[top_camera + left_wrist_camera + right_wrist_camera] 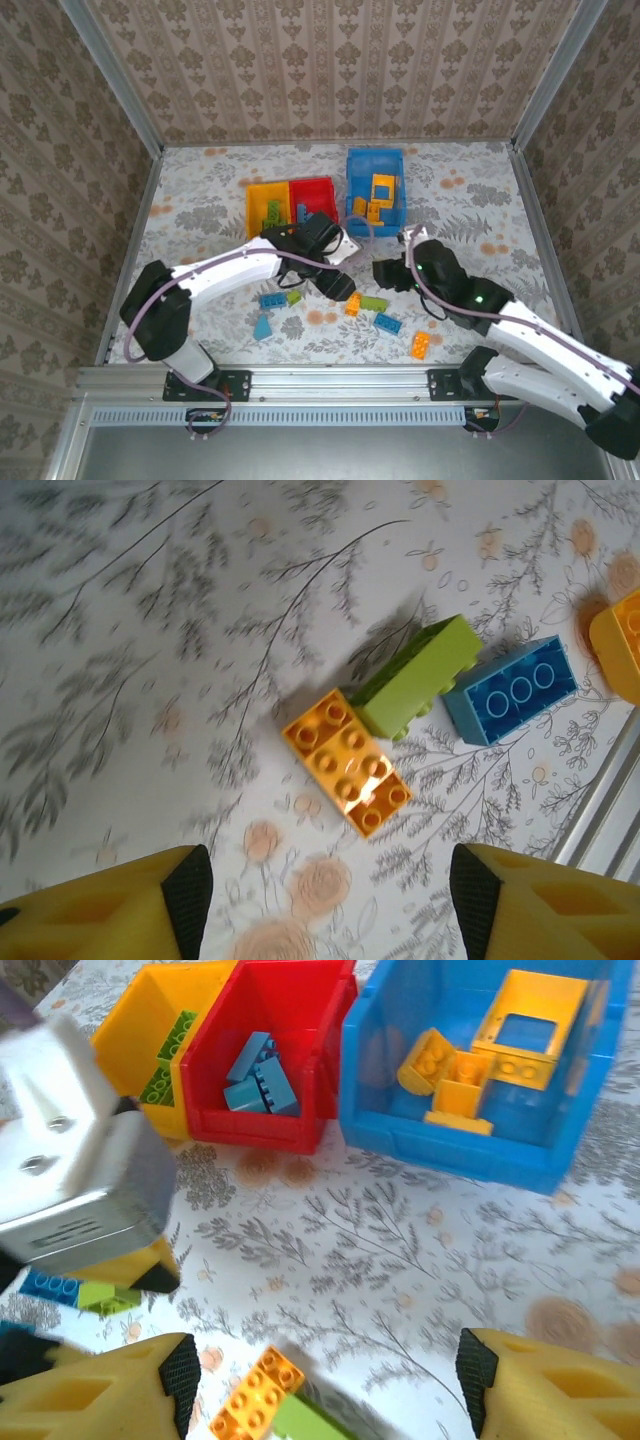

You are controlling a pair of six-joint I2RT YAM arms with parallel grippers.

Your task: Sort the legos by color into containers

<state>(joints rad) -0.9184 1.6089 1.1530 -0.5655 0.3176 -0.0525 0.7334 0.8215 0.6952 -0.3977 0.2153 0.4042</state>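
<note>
Three containers stand at the back: a yellow bin (pixel 262 207) with green legos (pixel 170 1052), a red bin (pixel 314 195) with blue legos (pixel 258 1075), and a blue bin (pixel 376 185) with orange legos (pixel 478 1065). Loose legos lie near the front: an orange brick (pixel 345 763) touching a green brick (pixel 415 675), and beside that a blue brick (pixel 510 690). My left gripper (pixel 330 900) hovers open just short of the orange brick (pixel 353 304). My right gripper (pixel 325 1390) is open above the table, with the orange brick (pixel 255 1395) low between its fingers.
More loose bricks lie at the front left: a blue one (pixel 271 300), a green one (pixel 294 296) and a blue wedge (pixel 263 327). An orange brick (pixel 421 345) sits front right. The left arm's wrist (pixel 70 1160) is close to the right gripper's left side.
</note>
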